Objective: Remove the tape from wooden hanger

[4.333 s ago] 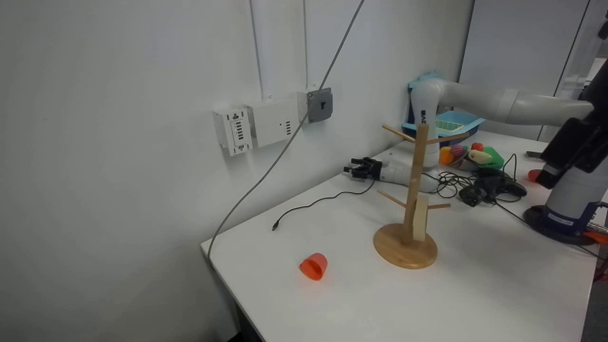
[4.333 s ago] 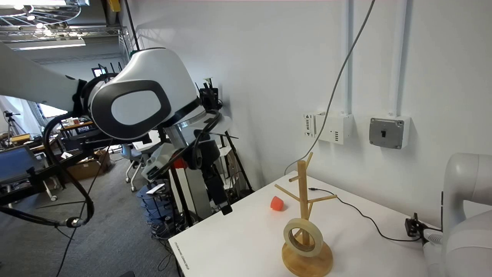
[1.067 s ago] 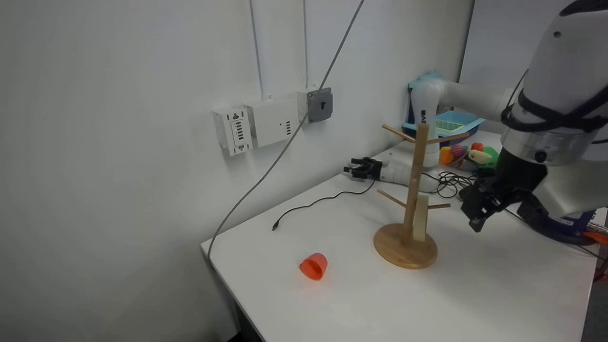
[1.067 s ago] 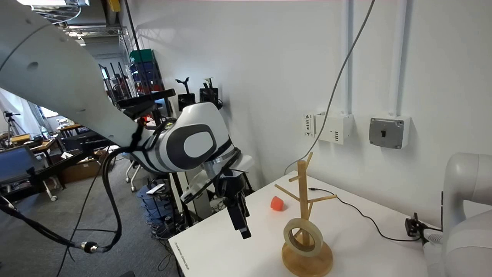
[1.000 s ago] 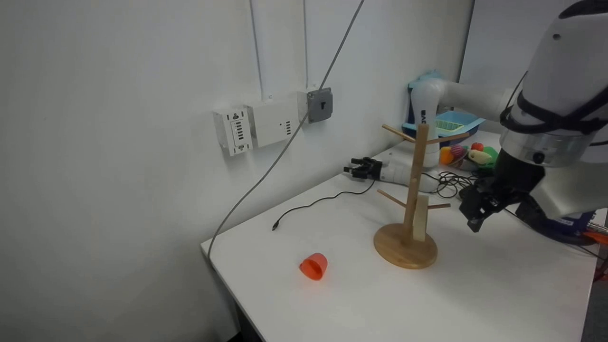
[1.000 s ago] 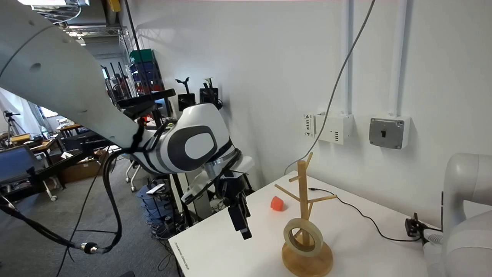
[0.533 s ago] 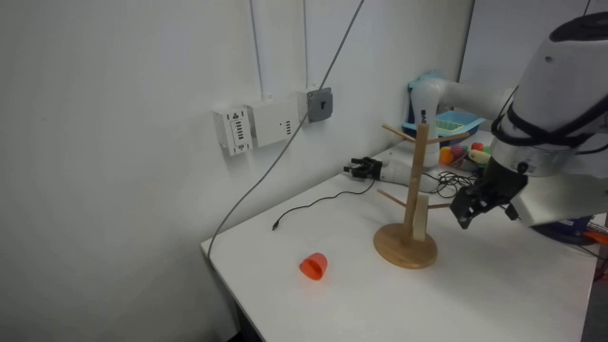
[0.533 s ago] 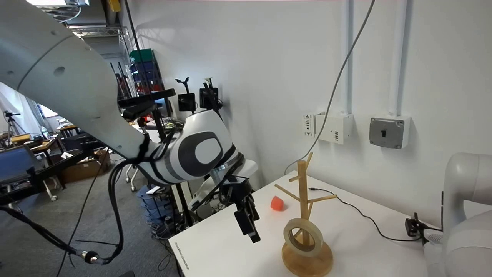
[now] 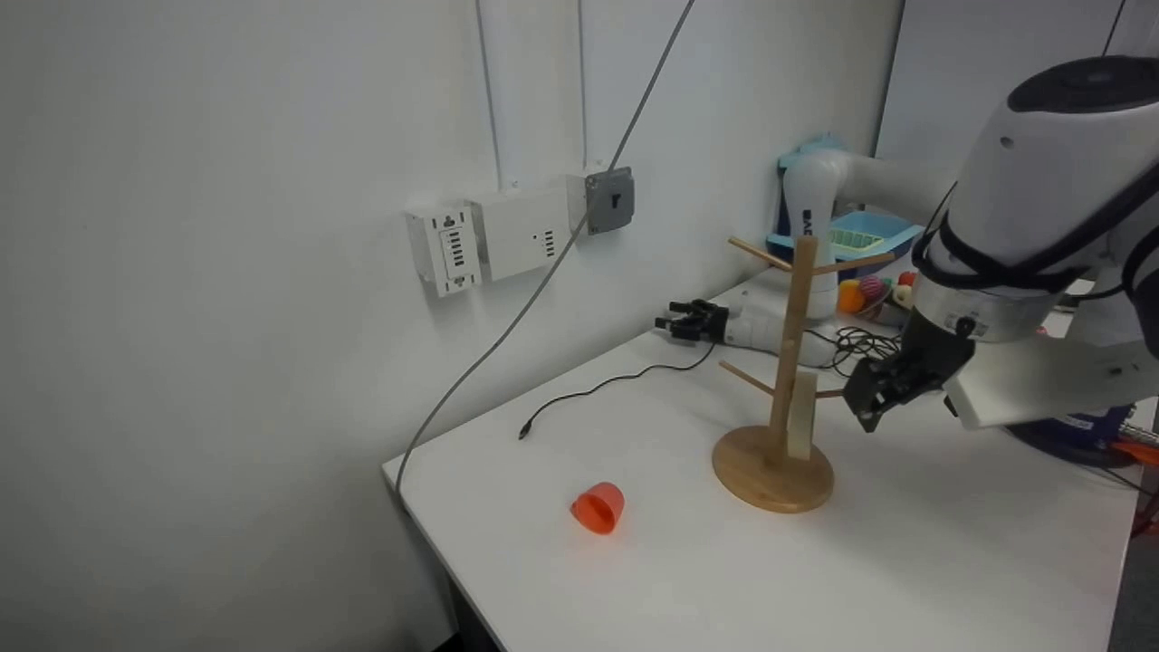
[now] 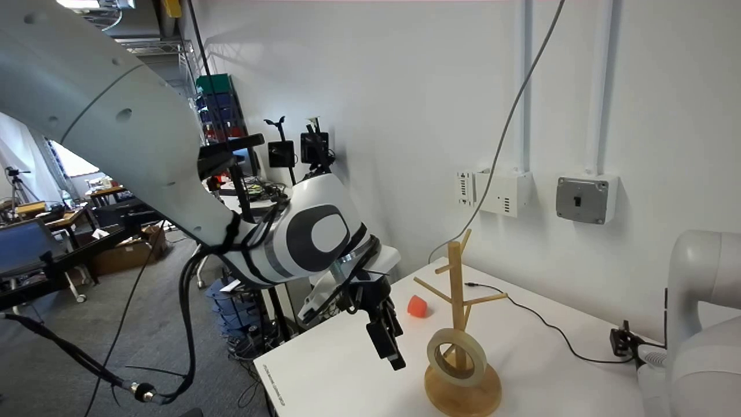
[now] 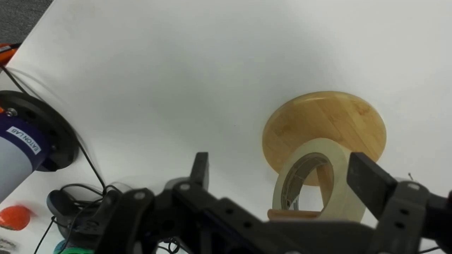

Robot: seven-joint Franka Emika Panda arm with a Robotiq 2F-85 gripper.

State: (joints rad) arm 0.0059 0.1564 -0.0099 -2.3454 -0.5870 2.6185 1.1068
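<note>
The tape, a pale beige ring, hangs upright on a lower peg of the wooden hanger in both exterior views point(image 9: 801, 418) point(image 10: 479, 356). The wooden hanger point(image 9: 799, 308) stands upright on its round base, which also shows in the wrist view point(image 11: 325, 113). In the wrist view the peg point(image 11: 293, 214) runs through the hollow of the tape point(image 11: 340, 176). My gripper point(image 11: 279, 160) is open and empty, its fingers wide apart. The tape shows between them, nearer the right finger point(image 11: 369, 180). In an exterior view the gripper point(image 10: 398, 350) is beside the tape, apart from it.
An orange cup-like object point(image 9: 598, 507) lies on the white table. A black cable point(image 9: 616, 389) and another robot's hand point(image 9: 693, 321) lie near the wall. A bowl of toy fruit point(image 9: 874, 294) and a blue basket point(image 9: 892, 231) stand behind. A controller point(image 11: 81, 215) shows in the wrist view.
My gripper has come down over the table and moved closer to the hanger, continuing slowly over the last second. The tape, hanger and orange object have not moved.
</note>
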